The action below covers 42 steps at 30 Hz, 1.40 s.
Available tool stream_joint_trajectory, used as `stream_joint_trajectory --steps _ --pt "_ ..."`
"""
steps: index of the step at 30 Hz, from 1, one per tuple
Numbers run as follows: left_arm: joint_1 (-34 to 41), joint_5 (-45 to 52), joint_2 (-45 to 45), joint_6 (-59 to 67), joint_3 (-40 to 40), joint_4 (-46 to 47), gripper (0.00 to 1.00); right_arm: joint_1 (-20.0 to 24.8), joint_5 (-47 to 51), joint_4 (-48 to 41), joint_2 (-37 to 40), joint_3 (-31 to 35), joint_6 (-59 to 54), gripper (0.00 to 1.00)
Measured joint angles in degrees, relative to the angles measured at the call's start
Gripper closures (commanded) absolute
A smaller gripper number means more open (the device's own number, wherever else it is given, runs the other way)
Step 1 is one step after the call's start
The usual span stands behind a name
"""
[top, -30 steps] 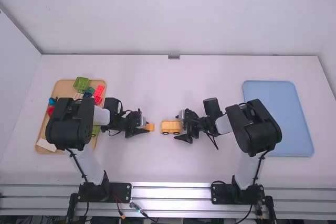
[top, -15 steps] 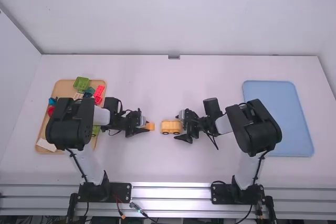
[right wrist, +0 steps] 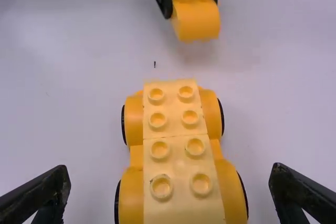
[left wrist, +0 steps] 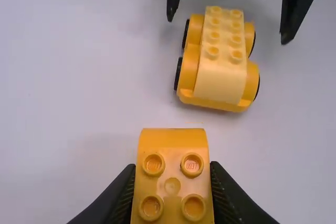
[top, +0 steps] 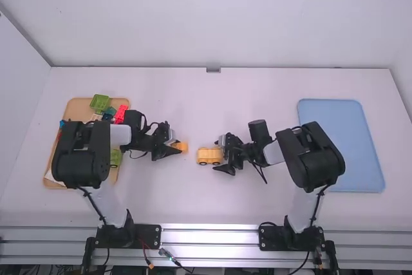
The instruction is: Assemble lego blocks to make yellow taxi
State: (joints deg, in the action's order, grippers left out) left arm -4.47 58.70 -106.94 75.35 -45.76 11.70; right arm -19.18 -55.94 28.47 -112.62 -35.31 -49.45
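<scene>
Left gripper (top: 176,148) is clamping a curved yellow block (left wrist: 172,184) near the wheeled yellow car base (right wrist: 173,148), right gripper (top: 217,154) is straddling that base, fingers apart

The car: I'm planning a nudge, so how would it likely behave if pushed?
The car would probably roll lengthwise, as its black wheels line both long sides, if they turn freely. Pushed sideways, it may skid instead. Its low, wide-set stance makes tipping seem unlikely.

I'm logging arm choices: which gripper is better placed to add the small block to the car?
Probably left: the left gripper holds the block; the right gripper is open astride the car.
</scene>
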Motion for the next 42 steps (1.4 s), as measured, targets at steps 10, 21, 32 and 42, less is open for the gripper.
stream_joint_trajectory --steps 10,21,32,42 --pt "4.59 0.07 5.6 -0.57 -0.04 1.09 0.91 -1.99 0.7 8.13 -2.69 -0.61 1.68 0.01" --pt "9.51 0.02 5.6 -0.61 -0.04 0.83 0.93 -0.92 -2.86 12.7 -10.38 -2.34 4.5 0.01" --pt "15.45 -2.49 5.6 -8.92 -0.04 -8.66 0.98 -0.85 -3.72 12.9 -10.49 -2.58 4.9 0.18" --pt "17.81 -3.74 5.6 -13.94 1.09 -13.16 0.98 -0.85 -3.72 12.9 -10.49 -2.58 5.05 0.48"
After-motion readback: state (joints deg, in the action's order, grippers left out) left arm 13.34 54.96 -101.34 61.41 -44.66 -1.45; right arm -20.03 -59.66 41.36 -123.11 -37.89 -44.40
